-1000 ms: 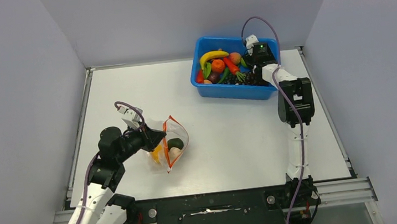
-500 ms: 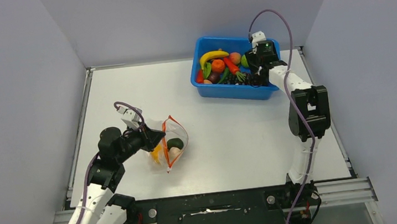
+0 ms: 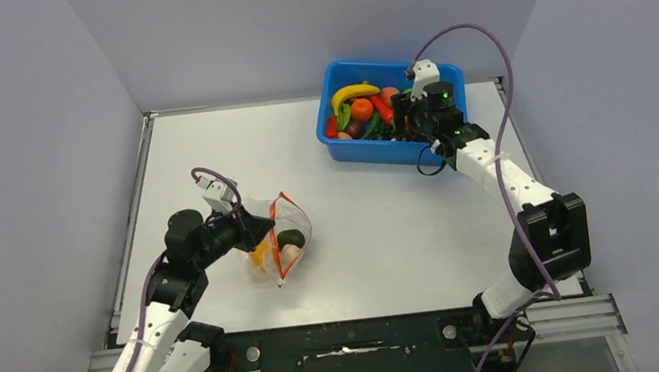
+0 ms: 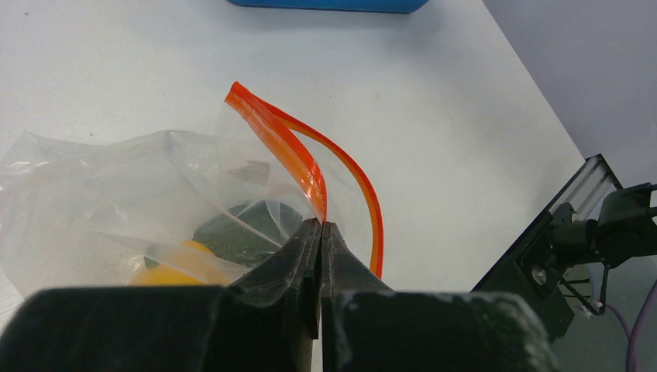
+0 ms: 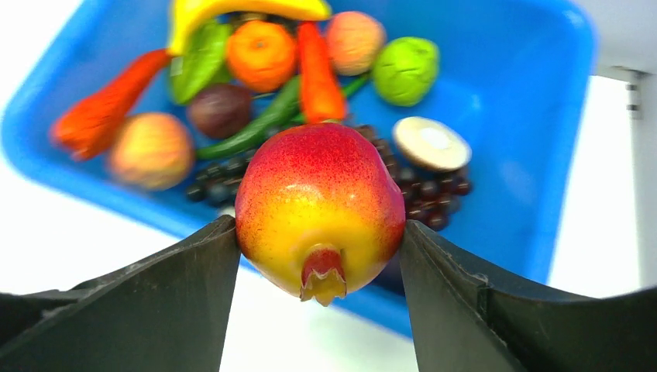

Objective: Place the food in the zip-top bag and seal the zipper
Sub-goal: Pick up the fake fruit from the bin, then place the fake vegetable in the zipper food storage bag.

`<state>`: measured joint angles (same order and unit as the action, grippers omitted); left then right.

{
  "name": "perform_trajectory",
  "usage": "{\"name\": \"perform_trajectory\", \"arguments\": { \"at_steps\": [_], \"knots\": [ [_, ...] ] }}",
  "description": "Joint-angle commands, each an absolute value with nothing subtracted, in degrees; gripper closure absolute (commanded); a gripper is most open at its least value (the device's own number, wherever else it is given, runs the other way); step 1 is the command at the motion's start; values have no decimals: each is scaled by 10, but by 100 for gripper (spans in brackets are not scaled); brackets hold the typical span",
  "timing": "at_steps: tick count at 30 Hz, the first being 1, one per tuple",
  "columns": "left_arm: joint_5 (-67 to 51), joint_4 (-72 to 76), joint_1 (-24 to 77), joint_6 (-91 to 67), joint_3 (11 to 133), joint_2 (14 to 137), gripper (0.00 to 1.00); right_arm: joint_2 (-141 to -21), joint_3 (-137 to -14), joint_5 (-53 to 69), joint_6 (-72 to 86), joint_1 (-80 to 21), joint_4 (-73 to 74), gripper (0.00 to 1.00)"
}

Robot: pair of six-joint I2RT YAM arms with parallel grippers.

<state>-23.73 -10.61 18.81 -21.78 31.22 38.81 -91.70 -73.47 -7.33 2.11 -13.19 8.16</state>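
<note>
Item in hand: a red-and-yellow fruit (image 5: 319, 186), pinched at its widest part between the two fingers of the right pincer (image 5: 318, 229), stem end pointing down. It hangs at the far right of the table (image 3: 385, 226), over the near wall of the blue bin (image 3: 376, 153) that holds the remaining food.

Destination: the zip-top bag (image 3: 294, 216) lies well apart from it, at the near left. From the fruit, the bag is to the left and nearer. A yellow piece (image 4: 166, 267) and a dark green piece (image 4: 240, 232) are already inside.

Mouth: the zipper (image 4: 275, 139) runs roughly near to far along the bag's right-hand edge. Its two strips are bowed apart, so the opening faces right, towards the loaded arm.

The left pincer (image 4: 319, 226) is pressed together on the strip of one lip of the bag, holding that lip raised.

Judgement: the carry runs right to left and inward, and entry should be crosswise to the zipper line. The gap looks narrow for this fruit and may catch on the free lip.
</note>
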Motion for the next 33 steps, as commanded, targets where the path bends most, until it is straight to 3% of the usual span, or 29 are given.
{"name": "perform_trajectory", "arguments": {
  "at_steps": [1,21,33],
  "knots": [
    [-230,-97,190,-210,323,387,100,-837,-668,7,103,-170,14,56],
    [-218,-58,190,-237,336,373,100,-656,-540,228,207,-336,-46,55],
    [-237,-18,190,-259,391,388,100,-708,-548,237,250,-431,-95,54]
  ]
}}
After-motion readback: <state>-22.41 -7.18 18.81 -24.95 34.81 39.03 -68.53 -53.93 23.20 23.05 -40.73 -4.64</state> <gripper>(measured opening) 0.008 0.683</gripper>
